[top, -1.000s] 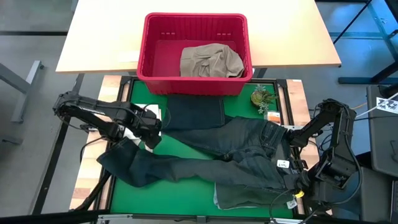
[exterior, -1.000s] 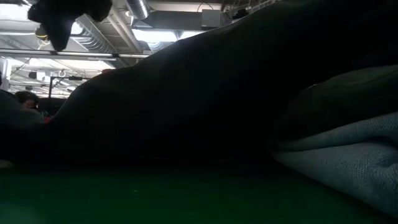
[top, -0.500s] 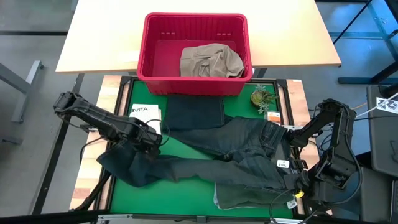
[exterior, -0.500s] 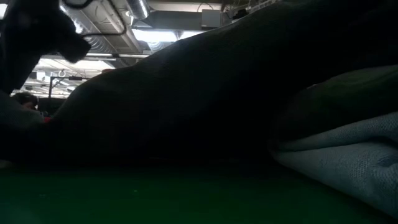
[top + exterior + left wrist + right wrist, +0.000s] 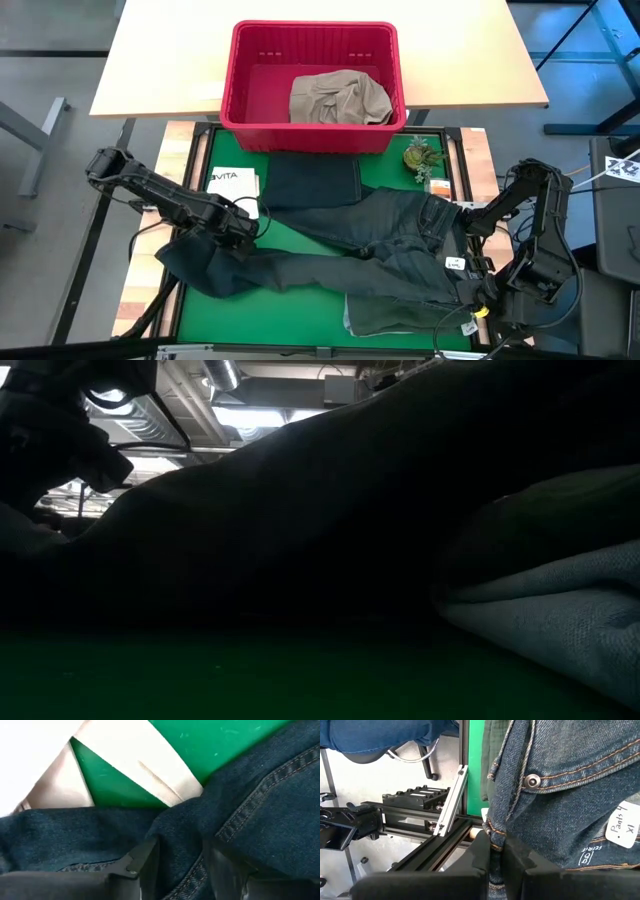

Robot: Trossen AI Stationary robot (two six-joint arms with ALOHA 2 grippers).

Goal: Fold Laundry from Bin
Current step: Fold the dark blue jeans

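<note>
The jeans (image 5: 370, 255) lie spread across the green mat on the table (image 5: 300, 305), legs trailing toward the left arm; denim this thick looks heavy and limp with stiff seams, so hems and waistband seem the surest holds. The left end effector (image 5: 240, 232) is low over a leg end, fingers parted astride a fold and not clamped. The right end effector (image 5: 468, 283) is pinched tight on the waistband edge (image 5: 495, 842), arm bent back near the table's edge.
</note>
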